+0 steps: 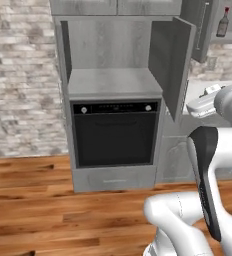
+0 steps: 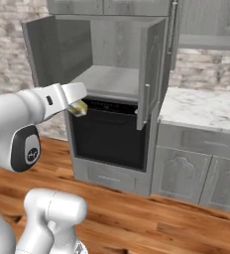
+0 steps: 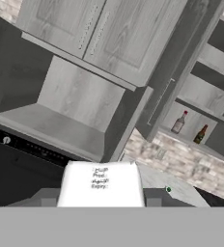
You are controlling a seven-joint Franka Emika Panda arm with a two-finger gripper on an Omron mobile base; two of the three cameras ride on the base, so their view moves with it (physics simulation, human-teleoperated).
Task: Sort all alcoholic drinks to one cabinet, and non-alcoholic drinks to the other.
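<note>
Evidently the gripper has its jaws closed on the cream-yellow carton, carried just in front of the open niche above the oven while both bottles stand in the far-right cabinet.

Even, bright, diffuse rendered light; shadows soft; images coarse and slightly blurred, distant detail possibly lost; no glare.

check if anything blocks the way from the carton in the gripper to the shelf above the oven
Nothing visible does. The gripper holds the cream-yellow carton just in front of the niche, both niche doors are swung open, and the grey shelf above the black oven lies bare ahead of it.
</note>
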